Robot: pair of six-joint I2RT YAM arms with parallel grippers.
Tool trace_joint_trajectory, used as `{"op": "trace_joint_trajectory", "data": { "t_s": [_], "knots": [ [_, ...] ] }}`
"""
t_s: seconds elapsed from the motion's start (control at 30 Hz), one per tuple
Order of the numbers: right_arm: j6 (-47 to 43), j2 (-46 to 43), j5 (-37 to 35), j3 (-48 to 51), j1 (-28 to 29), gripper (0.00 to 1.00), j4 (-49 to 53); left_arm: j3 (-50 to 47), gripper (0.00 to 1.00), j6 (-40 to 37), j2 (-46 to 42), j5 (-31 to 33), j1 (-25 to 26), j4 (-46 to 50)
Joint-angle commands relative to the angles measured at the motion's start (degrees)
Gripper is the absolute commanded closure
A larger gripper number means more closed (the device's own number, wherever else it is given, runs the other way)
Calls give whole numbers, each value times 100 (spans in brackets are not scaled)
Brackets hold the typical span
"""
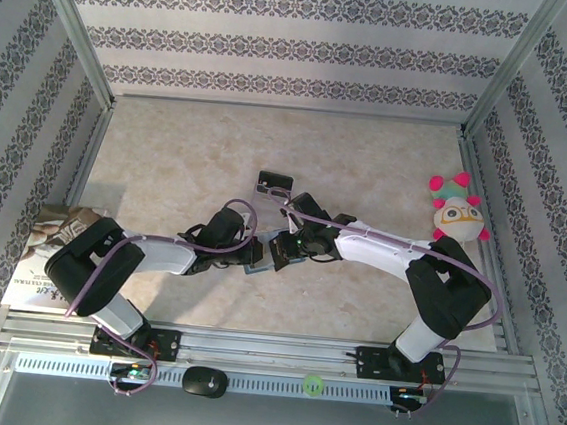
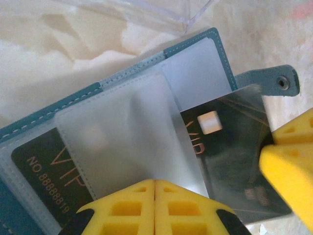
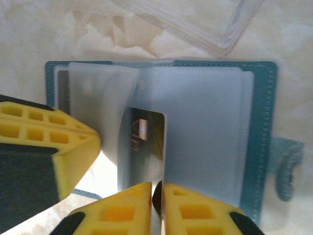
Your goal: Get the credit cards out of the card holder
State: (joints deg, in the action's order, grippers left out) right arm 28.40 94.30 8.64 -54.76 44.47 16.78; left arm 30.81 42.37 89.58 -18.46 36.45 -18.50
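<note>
The teal card holder (image 3: 266,122) lies open on the table, its frosted sleeves facing up and its snap tab (image 2: 279,81) to one side. A dark credit card (image 3: 144,142) with a chip sticks partway out of a sleeve, and my right gripper (image 3: 157,188) is part open at its near edge. My left gripper (image 2: 155,183) is shut on a frosted sleeve page of the holder. Another black card (image 2: 44,166), marked VIP, sits inside a sleeve. From above, both grippers (image 1: 272,250) meet over the holder at mid-table.
A clear plastic stand (image 1: 274,183) with a black piece stands just beyond the holder. A plush toy (image 1: 456,214) sits at the right wall. A booklet (image 1: 38,254) lies at the left edge. Patterned walls close in three sides.
</note>
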Motion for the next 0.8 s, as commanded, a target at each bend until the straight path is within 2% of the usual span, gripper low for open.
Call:
{"op": "trace_joint_trajectory", "data": {
  "t_s": [0.0,0.13,0.2,0.3,0.37,0.43,0.53,0.67,0.77],
  "knots": [
    [88,86,232,9,-8,81,-155,37,93,55,179,-37,65,-127],
    [162,75,332,53,-43,77,-260,5,94,27,131,-16,65,-82],
    [147,55,246,62,-57,81,-240,-13,94,29,89,2,69,-45],
    [61,-17,42,45,-75,93,-95,-66,94,40,-43,43,67,66],
    [-22,-182,-160,35,-92,100,68,-151,87,57,-262,98,39,153],
    [-145,-438,-252,45,-122,100,186,-243,76,70,-589,123,-3,250],
    [-377,-881,-277,-11,-184,100,355,-260,66,-5,-1180,124,-102,564],
    [-933,-1203,97,-361,-282,100,520,-44,54,-216,-1952,113,-268,1203],
    [-1779,-1073,167,-1047,-282,100,782,89,49,-394,-2337,105,-457,1703]
  ]
}}
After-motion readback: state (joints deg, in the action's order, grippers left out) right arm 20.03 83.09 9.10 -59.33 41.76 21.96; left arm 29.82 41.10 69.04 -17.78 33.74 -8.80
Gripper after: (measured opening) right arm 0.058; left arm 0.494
